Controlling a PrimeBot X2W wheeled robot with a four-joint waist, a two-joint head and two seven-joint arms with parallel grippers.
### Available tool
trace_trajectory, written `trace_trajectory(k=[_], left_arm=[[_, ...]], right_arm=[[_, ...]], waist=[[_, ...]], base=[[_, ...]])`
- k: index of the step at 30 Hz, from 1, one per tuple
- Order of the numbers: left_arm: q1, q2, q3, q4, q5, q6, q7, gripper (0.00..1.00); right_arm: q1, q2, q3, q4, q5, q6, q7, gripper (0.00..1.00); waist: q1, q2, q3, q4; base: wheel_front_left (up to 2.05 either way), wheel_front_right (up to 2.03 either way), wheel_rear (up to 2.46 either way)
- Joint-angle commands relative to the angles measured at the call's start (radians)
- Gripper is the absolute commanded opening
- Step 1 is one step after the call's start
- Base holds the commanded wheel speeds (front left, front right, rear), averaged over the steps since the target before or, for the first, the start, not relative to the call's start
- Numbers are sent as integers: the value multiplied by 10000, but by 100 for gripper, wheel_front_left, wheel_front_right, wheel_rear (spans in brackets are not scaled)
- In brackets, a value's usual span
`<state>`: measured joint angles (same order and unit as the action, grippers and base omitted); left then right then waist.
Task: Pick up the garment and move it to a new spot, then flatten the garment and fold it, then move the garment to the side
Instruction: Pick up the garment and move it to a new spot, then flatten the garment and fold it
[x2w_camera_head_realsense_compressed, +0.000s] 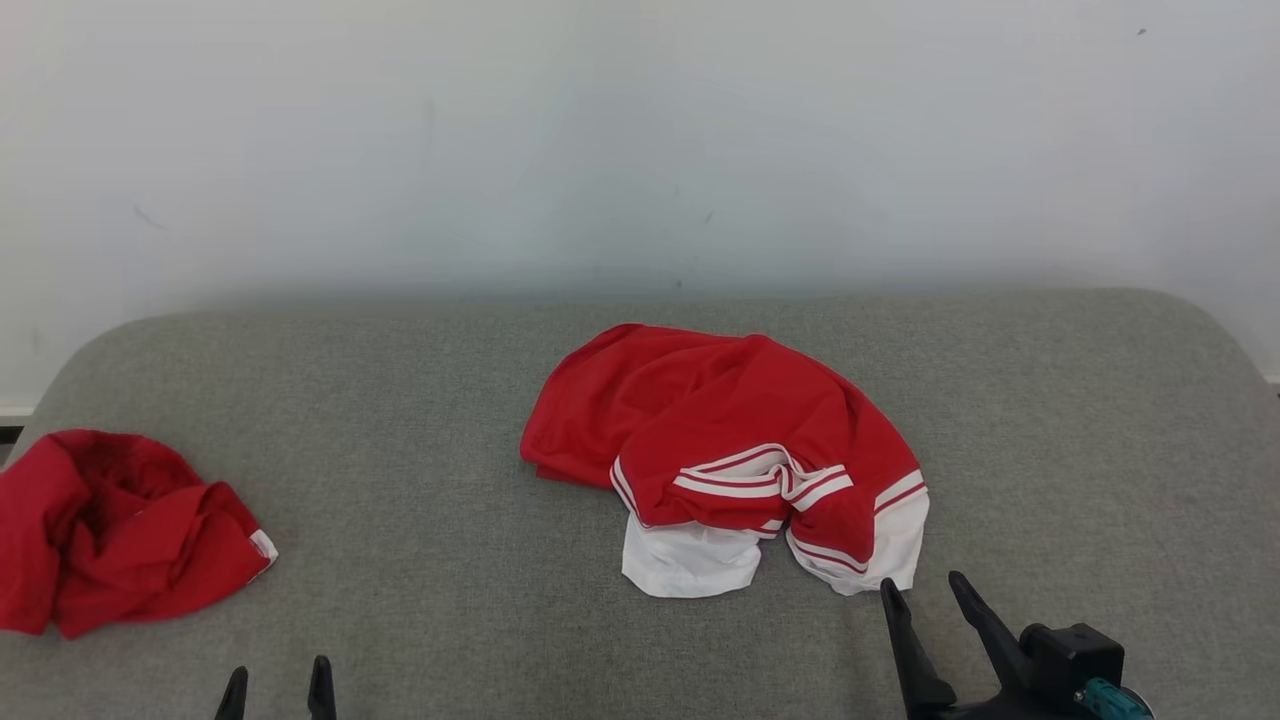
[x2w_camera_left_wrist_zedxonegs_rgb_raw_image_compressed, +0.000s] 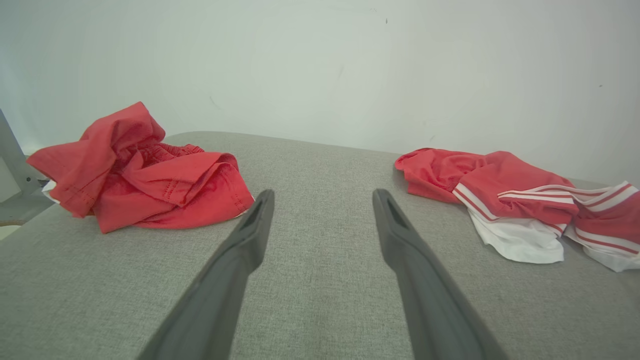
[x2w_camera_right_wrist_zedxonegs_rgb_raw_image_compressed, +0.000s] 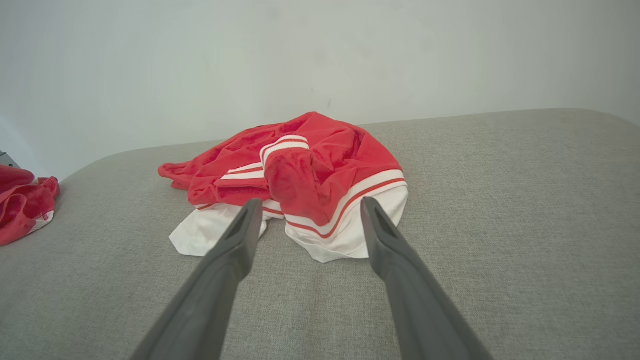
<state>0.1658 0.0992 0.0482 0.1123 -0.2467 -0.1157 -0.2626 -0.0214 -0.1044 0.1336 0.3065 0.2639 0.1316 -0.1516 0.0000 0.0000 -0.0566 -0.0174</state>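
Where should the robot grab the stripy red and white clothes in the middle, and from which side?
Probably the white hem of the striped garment, coming from the near right side with the open right claw. That edge sticks out thin on the cushion, closest to the claw, while the red middle is bunched up.

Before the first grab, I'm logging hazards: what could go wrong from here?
1. The striped garment lies crumpled in layers; the open right hand, near its white hem, may pinch one layer and lift it bunched.
2. The plain red garment sits at the left edge of the grey surface; a sweep by the left hand might push it off.
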Motion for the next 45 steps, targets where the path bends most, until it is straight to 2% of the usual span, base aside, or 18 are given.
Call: trace_trajectory(k=[1,29,35,41,45], left_arm=[[170,-67,35,-28,49,-68,-40,100],[-236,-71,-490,544,208,-142,-41,100],[-1280,292,-1962,981,-284,-148,274,100],[-2942,586,-3697,1442,-932,-137,1068,100],[-4044,508,-4468,1907,-1415,-136,1653,100]], right_arm=[[-74,-1,-59,25,53,-18,-69,100],[-180,201,-141,-22,-99,-18,189,100],[-248,226,-177,-99,-138,-18,227,100],[-362,229,-168,-184,-162,-18,293,100],[-413,252,-200,-205,-138,-18,257,100]], waist=[[0,0,18,47],[0,0,230,-349],[0,0,468,-887],[0,0,778,-1859],[0,0,1045,-2591]], base=[[0,0,0],[0,0,0],[0,0,0],[0,0,0],[0,0,0]])
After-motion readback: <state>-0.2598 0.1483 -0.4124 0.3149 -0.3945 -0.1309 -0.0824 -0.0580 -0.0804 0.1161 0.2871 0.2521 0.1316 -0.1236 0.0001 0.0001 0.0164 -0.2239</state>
